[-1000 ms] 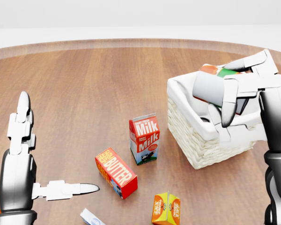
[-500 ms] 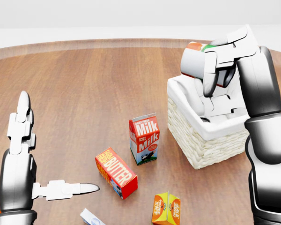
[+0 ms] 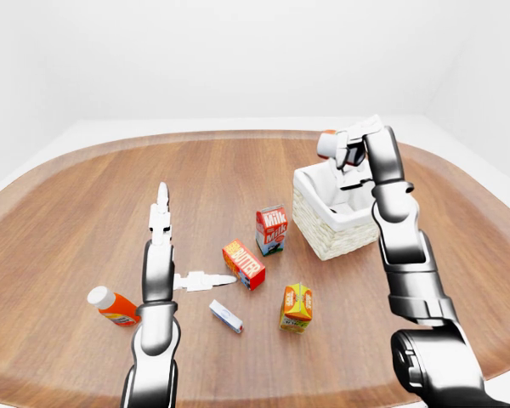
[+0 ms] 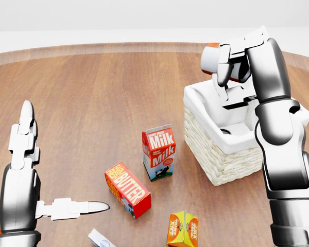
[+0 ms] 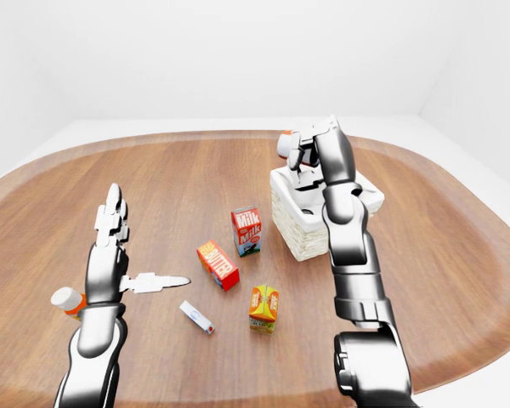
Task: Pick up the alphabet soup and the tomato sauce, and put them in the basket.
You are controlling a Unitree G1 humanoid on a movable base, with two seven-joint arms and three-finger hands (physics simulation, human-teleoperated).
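Wooden table (image 4: 92, 92). White basket (image 4: 221, 149) at head view's right. Right hand (image 4: 236, 56) above basket, fingers clamped round red-topped can (image 4: 210, 57). Left hand (image 4: 28, 170) fingers spread, empty. Milk carton (image 4: 158, 152), butter box (image 4: 127, 189) beside basket.

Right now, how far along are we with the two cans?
Done: nothing visible inside the basket. In hand: the right hand grips one can above the basket's rim, label unreadable. Left: release it, then fetch the other can, which I cannot spot. The left hand is open.
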